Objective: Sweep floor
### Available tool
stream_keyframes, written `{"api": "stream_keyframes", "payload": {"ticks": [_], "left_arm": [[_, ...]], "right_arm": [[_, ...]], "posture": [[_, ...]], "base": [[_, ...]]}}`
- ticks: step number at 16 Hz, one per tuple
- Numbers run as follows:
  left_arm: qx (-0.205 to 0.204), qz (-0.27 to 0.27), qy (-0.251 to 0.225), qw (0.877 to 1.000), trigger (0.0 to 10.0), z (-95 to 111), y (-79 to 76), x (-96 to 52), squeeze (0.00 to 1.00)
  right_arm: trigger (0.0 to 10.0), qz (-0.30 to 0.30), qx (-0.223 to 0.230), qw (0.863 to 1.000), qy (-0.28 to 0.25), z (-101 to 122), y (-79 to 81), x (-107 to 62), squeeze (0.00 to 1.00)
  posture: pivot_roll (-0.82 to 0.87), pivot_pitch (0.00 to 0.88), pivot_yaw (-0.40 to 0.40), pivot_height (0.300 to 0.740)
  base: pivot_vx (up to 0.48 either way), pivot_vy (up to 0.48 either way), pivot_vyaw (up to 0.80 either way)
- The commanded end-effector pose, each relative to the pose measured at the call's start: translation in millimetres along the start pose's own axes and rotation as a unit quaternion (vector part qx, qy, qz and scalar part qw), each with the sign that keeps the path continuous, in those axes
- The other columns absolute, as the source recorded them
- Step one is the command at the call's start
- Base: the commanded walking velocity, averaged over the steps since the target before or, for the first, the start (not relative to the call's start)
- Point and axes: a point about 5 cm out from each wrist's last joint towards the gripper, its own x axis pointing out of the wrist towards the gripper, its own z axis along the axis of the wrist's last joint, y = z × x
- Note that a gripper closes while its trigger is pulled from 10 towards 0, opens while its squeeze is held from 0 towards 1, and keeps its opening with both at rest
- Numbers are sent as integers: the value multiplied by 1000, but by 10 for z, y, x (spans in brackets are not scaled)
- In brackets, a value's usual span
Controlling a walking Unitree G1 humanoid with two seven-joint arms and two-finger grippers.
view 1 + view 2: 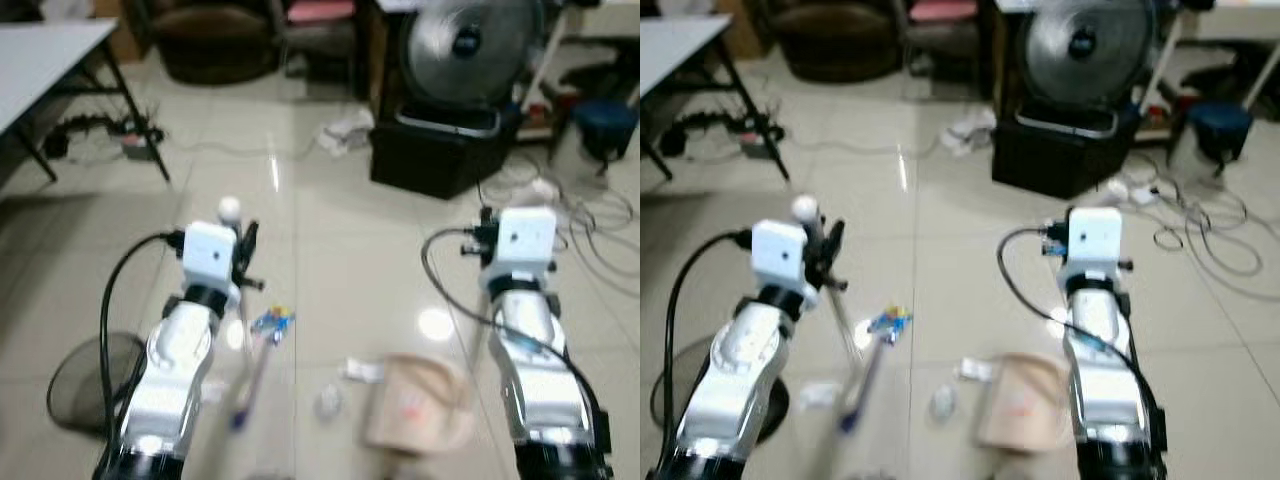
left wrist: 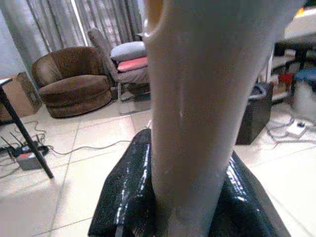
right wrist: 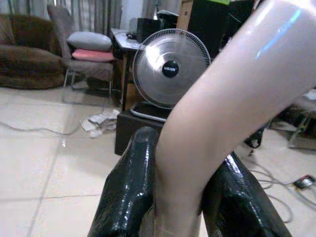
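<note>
left gripper: fingers closed round the cream broom handle; the shaft slants down to the tiled floor. right gripper: fingers clamped on the beige dustpan's handle, pan low between your arms beside paper scraps. both look light, stiff and glossy, so grip mid-handle and expect slip.

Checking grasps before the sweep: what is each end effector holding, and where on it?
Left end effector grips the broom handle around its shaft. Right end effector grips the dustpan handle on its curved beige stem.
</note>
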Motion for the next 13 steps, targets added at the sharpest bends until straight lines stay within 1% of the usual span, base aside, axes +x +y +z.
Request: {"api": "stream_keyframes", "payload": {"ticks": [1, 3, 5, 8, 9, 10, 11, 13], "left_arm": [[-1, -13, -14, 1000, 10000, 35, -80, 52, 0], [3, -6, -15, 1000, 10000, -8, -81, 93, 0], [-1, 7, -15, 1000, 10000, -53, -67, 119, 0], [-17, 39, -19, 999, 10000, -131, -31, 178, 0], [-23, 46, -23, 998, 10000, -165, -36, 191, 0], [-22, 45, -29, 998, 10000, -179, -61, 192, 0], [-26, 43, -33, 998, 10000, -179, -74, 199, 0], [-33, 40, -42, 998, 10000, -201, -120, 179, 0]], "right_arm": [[10000, -5, -22, 1000, 1, -72, -81, -7, 0], [10000, -11, -13, 1000, 1, -138, -104, 29, 0], [10000, -2, -15, 1000, -7, -162, -58, 70, 0], [10000, 20, -24, 999, -43, -158, 67, 206, 0], [10000, 33, -26, 997, -58, -158, 125, 253, 0], [10000, 44, -32, 996, -70, -165, 168, 274, 0], [10000, 51, -34, 995, -75, -175, 193, 287, 0], [10000, 75, -37, 993, -77, -274, 312, 282, 0]], "posture": [[-20, 91, 57, 740], [-14, 105, 64, 740], [-11, 120, 66, 740], [4, 157, 57, 740], [21, 186, 47, 740], [37, 217, 41, 740], [40, 224, 40, 740], [47, 279, 49, 740]], "base": [[0, 0, 0], [0, 0, 0], [0, 0, 0], [0, 0, 0], [0, 0, 0], [0, 0, 0], [0, 0, 0], [0, 0, 0]]}}
